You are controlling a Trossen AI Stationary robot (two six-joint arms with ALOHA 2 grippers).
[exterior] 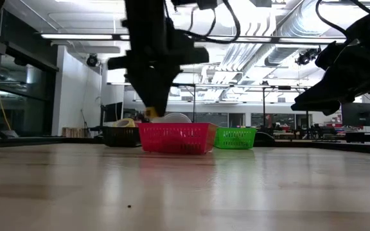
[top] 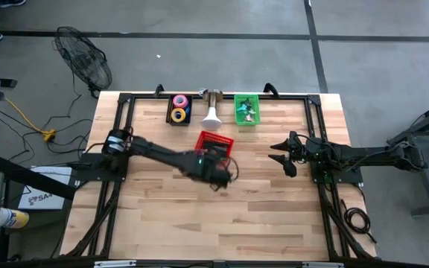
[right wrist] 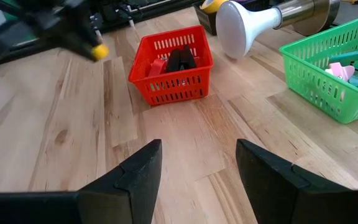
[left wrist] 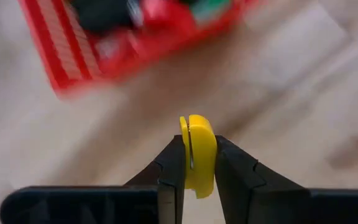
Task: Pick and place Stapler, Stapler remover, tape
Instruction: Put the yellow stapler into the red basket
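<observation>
My left gripper (top: pixel 228 174) hovers just near of the red basket (top: pixel 216 143) and is shut on a small yellow piece (left wrist: pixel 196 152) with a rounded end and a slit down it. It looks like a staple remover seen edge on. The red basket (right wrist: pixel 171 68) holds black and red staplers. The black basket (top: pixel 179 109) at the far edge holds pink, yellow and blue tape rolls. The green basket (top: pixel 246 109) holds small coloured claw pieces (right wrist: pixel 347 68). My right gripper (right wrist: pixel 197 168) is open above the table's right part, touching nothing. My left gripper pinches the yellow piece (left wrist: pixel 197 177) between its two fingers (left wrist: pixel 173 168), one on each flat side. The rounded end (left wrist: pixel 196 124) sticks out past the fingertips. The piece is lifted clear of the table, and it also shows in the low view (exterior: pixel 151 113).
A white lamp-like head on a metal tube (top: pixel 211 112) lies between the black and green baskets. A black frame rail (top: pixel 214 95) runs along the far edge of the table. Bare wood (top: pixel 199 216) spreads toward the near edge. A fan (top: pixel 84 59) stands on the floor off the table.
</observation>
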